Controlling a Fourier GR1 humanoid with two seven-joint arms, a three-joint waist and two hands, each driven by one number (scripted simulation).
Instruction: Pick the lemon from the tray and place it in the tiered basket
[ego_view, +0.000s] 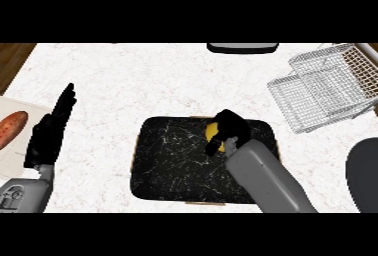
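Observation:
A yellow lemon lies at the far middle of the black marbled tray, mostly hidden by my right hand. That hand sits over the lemon with its fingers curled round it. The white wire tiered basket stands at the counter's far right, well apart from the tray. My left hand rests open at the left, fingers straight and pointing away, touching nothing.
A reddish sweet potato lies on a pale board at the left edge. A dark grey object sits at the far edge, and a dark round shape shows at the right edge.

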